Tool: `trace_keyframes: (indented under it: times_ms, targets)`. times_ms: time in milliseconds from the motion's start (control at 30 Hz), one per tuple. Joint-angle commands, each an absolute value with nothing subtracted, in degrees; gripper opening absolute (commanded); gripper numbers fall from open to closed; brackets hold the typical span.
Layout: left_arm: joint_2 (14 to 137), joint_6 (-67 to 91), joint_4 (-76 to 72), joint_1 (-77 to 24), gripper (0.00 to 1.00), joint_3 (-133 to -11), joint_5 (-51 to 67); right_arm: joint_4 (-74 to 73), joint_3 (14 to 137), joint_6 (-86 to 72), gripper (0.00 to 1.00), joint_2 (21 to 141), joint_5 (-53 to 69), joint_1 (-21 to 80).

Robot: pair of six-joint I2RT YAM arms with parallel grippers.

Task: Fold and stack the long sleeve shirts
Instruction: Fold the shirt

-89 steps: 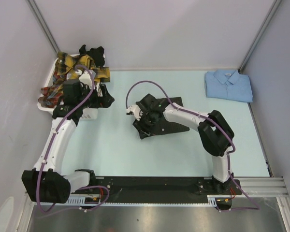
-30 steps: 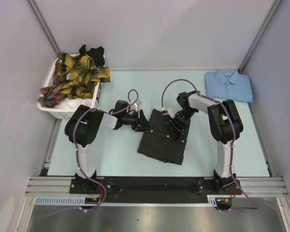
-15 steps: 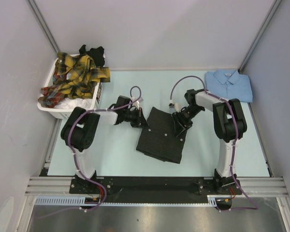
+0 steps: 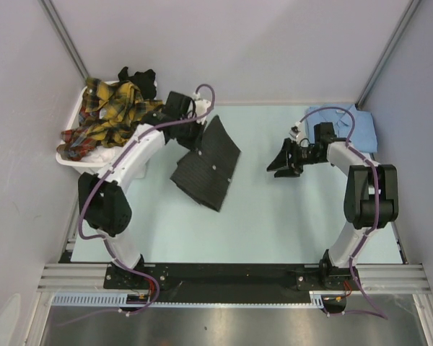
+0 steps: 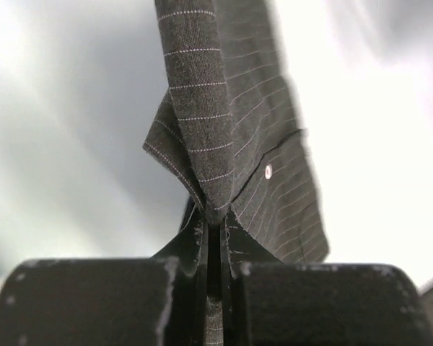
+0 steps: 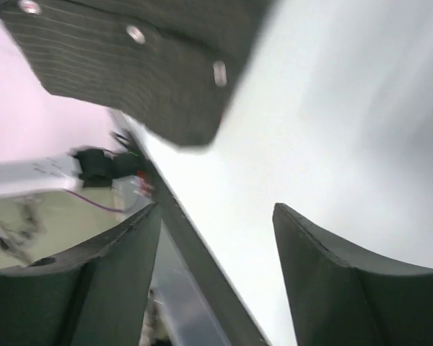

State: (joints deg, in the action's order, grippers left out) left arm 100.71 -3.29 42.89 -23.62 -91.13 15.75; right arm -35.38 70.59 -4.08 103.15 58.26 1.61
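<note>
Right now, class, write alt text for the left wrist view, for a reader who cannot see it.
The left pincer is shut on a fold of the black pinstriped shirt, which stretches up the frame with one pale button showing. The background is a pale blur.

A robot lab's test cell: blank grey partition walls point(image 4: 238, 43) on aluminium posts point(image 4: 63, 36) enclose a pale green worktop point(image 4: 274, 223). A cabled left arm point(image 4: 130, 155) and right arm point(image 4: 364, 187) are bolted to an aluminium rail point(image 4: 390, 277).
</note>
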Motion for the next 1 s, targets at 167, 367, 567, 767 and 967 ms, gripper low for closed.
trace_keyframes:
  times_ms: [167,367,567,767,967]
  targets:
    - [108.54,-24.08,67.24,-31.81,0.0,-116.91,-13.18,-1.18,55.65,-40.04,0.83,99.05,64.16,0.7]
    - [116.53,-13.03,59.51,-38.22,0.0,-108.29,-9.5,4.91,51.16,-43.15,0.87,102.21,61.27,-1.58]
    - [126.55,-0.36,54.85,-46.04,0.0,-110.12,-4.05,8.0,44.23,-46.93,0.87,103.8,59.86,-3.34]
    - [128.32,11.24,50.63,-49.91,0.01,-113.55,-0.88,13.79,38.68,-52.46,0.87,100.72,58.01,-2.9]
    - [124.29,13.19,47.55,-48.96,0.6,-114.79,4.31,14.41,39.46,-53.44,0.87,101.69,57.13,-2.81]
